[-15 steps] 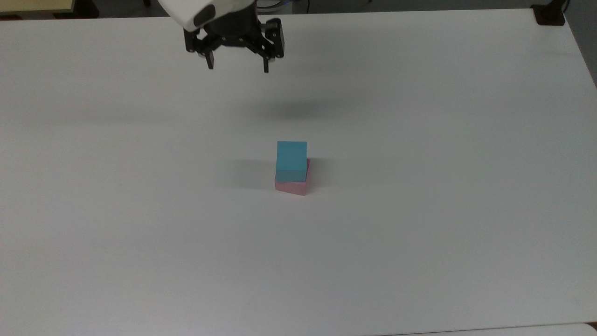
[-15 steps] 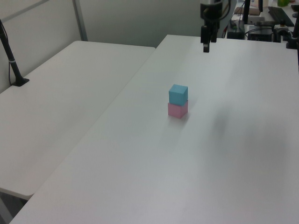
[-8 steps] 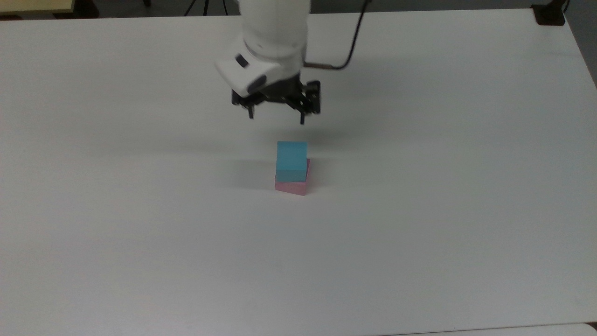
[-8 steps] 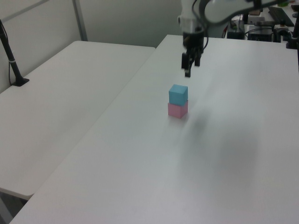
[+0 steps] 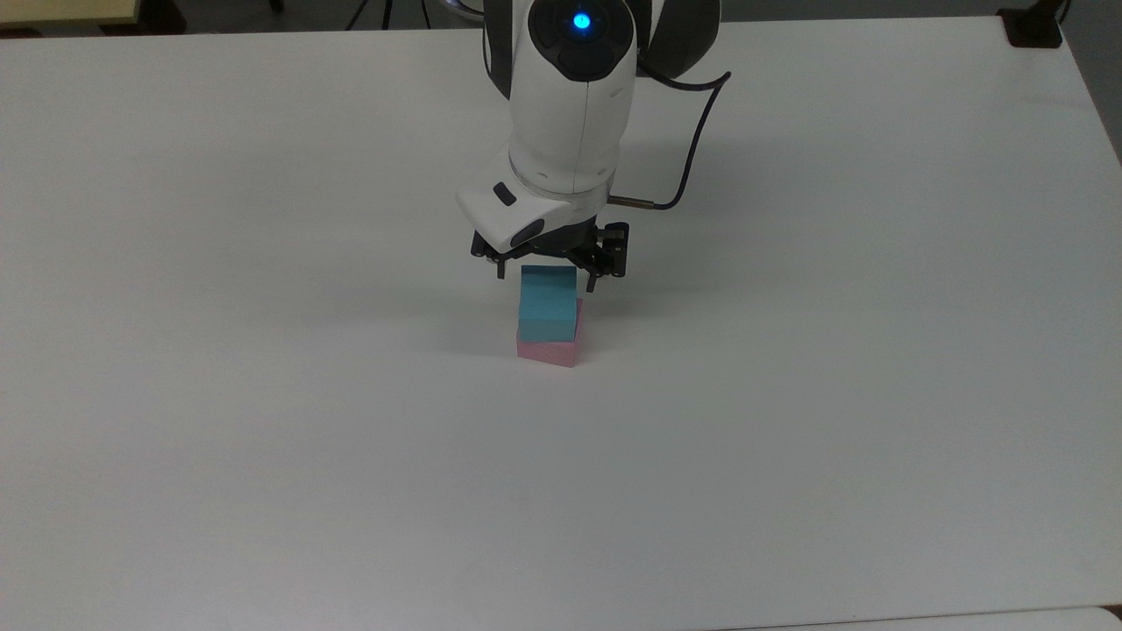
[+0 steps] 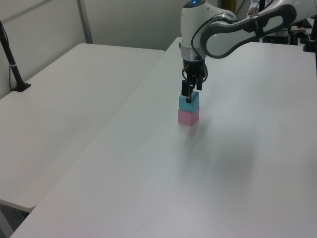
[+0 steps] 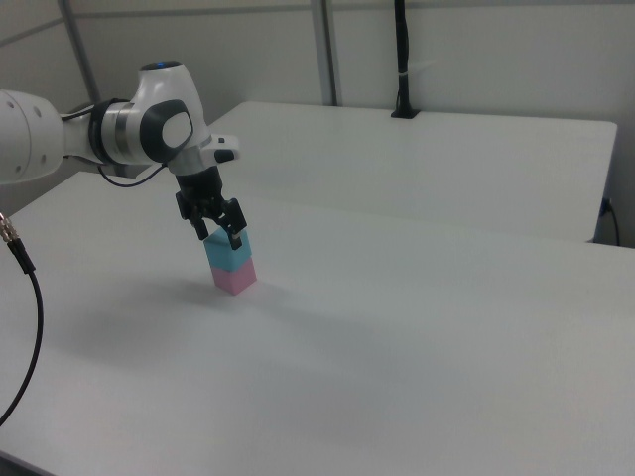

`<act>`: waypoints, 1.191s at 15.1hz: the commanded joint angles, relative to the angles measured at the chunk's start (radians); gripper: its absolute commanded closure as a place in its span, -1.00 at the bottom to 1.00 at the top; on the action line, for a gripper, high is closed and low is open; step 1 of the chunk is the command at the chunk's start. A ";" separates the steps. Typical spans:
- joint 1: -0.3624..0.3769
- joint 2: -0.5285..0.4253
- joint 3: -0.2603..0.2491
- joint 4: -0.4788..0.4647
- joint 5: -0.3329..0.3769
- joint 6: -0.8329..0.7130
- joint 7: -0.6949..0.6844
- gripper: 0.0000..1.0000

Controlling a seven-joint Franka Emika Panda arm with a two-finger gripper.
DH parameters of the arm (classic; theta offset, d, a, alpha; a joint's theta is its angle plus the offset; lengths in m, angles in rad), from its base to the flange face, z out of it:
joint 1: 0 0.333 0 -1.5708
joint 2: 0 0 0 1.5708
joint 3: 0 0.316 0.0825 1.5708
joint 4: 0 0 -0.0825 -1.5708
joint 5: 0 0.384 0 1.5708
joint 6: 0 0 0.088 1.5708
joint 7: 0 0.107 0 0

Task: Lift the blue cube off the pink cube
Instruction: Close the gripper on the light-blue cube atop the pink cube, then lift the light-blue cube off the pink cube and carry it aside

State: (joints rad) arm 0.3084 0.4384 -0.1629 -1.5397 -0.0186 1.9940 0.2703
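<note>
- Look first at the top view's left: the white table (image 5: 219,394) is bare there, just as it was a second ago, and nothing on it has shifted.
- Moving toward the middle, you find the gripper (image 5: 545,279) directly above the stack. One second ago it hung near the table's far edge toward the top view's left; half a second ago it was partway over, short of the cubes; now it has come down onto them.
- Its fingers are spread apart, one fingertip (image 5: 500,272) at the top view's left of the blue cube and the other at the cube's right, level with the cube's upper edge. You can see no clamping; whether a fingertip touches a face cannot be told.
- The blue cube (image 5: 548,303) sits on the pink cube (image 5: 550,351), slightly twisted against it so that a pink corner peeks out at the top view's right. Neither cube has moved since the earlier pictures.
- In the left view the gripper (image 6: 188,95) overlaps the top of the blue cube (image 6: 189,104), with the pink cube (image 6: 188,117) below it on the table (image 6: 148,188).
- In the right view the gripper (image 7: 220,234) straddles the blue cube (image 7: 229,253), which rests on the pink cube (image 7: 236,279).
- At the top view's right, the arm's black cable (image 5: 697,140) now loops over the table where earlier it was bare.
</note>
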 commanded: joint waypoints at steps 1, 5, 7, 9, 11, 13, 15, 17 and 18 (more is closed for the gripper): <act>0.014 0.020 -0.009 -0.002 -0.026 0.032 0.023 -0.90; 0.026 0.043 -0.006 -0.003 -0.026 0.078 0.017 0.23; 0.002 0.016 -0.012 0.010 -0.015 0.063 -0.009 0.51; -0.052 -0.001 -0.013 0.024 -0.011 0.036 -0.080 0.52; -0.110 0.003 -0.013 0.024 -0.018 0.038 -0.155 0.51; -0.185 0.039 -0.013 0.024 -0.026 0.048 -0.232 0.46; -0.221 0.077 -0.013 0.017 -0.027 0.100 -0.279 0.42; -0.251 0.120 -0.013 -0.002 -0.047 0.159 -0.287 0.36; -0.270 0.138 -0.013 -0.002 -0.056 0.175 -0.298 0.32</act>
State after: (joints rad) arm 0.0662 0.5209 -0.1800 -1.5234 -0.0370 2.0967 -0.0022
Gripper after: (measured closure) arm 0.414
